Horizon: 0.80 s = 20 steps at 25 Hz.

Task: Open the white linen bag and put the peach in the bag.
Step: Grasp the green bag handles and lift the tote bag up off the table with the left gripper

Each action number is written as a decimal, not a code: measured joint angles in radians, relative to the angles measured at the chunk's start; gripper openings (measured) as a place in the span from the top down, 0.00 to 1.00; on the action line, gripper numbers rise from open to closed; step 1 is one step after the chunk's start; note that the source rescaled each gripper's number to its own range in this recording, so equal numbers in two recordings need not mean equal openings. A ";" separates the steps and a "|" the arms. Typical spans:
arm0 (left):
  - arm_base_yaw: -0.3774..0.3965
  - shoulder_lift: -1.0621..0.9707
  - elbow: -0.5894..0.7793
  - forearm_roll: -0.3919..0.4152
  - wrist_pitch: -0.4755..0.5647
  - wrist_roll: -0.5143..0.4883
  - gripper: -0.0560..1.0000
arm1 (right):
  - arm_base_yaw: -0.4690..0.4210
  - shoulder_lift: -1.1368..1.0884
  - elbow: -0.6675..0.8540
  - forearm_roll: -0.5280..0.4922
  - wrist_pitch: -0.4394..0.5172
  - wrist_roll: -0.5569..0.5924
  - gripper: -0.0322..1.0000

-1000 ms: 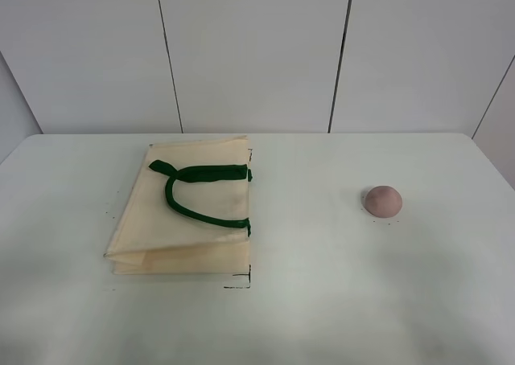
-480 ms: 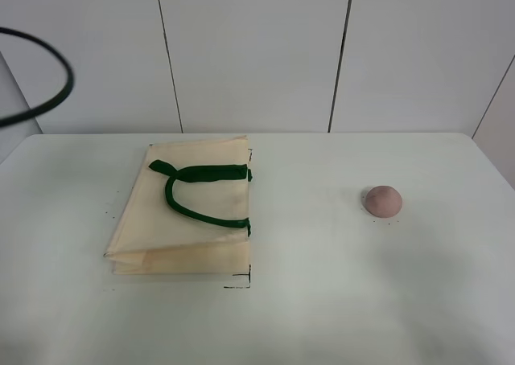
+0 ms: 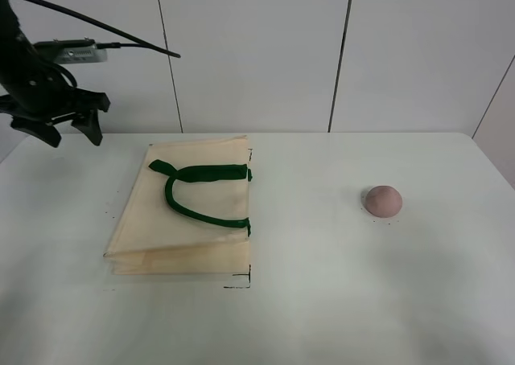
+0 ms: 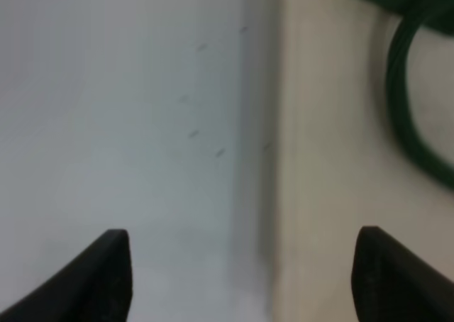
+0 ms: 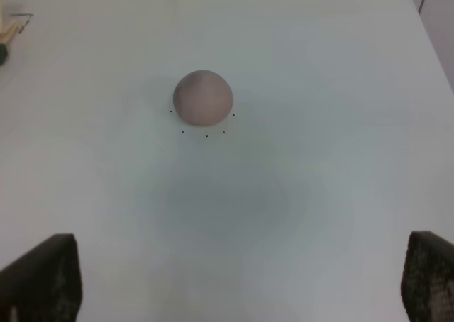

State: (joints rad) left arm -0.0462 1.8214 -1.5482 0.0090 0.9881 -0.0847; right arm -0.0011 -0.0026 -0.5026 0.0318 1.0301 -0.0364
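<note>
The white linen bag lies flat and closed on the left half of the table, its dark green handles resting on top. The peach sits alone on the right half. My left gripper hangs open and empty in the air beyond the bag's far left corner. In the left wrist view the gripper is over the bag's edge, with a green handle in sight. In the right wrist view my right gripper is open, well back from the peach. The right arm does not show in the exterior view.
The white table has small black marks by the bag's near right corner. A white panelled wall stands behind the table. A corner of the bag shows at the edge of the right wrist view.
My left arm has come into the exterior view at the upper left, where only a cable loop showed half a second ago. The bag and the peach have not moved.
</note>
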 joint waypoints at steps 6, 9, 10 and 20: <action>-0.092 0.192 -0.080 -0.052 -0.026 -0.064 0.00 | 0.000 0.000 0.000 0.000 0.000 0.000 0.00; -0.154 0.249 -0.085 -0.061 -0.066 -0.112 0.00 | 0.000 0.000 0.000 0.000 0.000 0.000 0.00; -0.168 0.264 -0.085 -0.060 -0.081 -0.130 0.00 | 0.000 0.000 0.000 0.000 0.000 0.000 0.00; -0.259 0.339 -0.085 0.079 -0.192 -0.306 0.00 | 0.000 0.000 0.000 0.000 0.000 0.000 0.00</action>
State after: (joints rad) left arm -0.3049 2.1604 -1.6329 0.0883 0.7963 -0.3905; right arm -0.0011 -0.0026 -0.5026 0.0318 1.0301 -0.0364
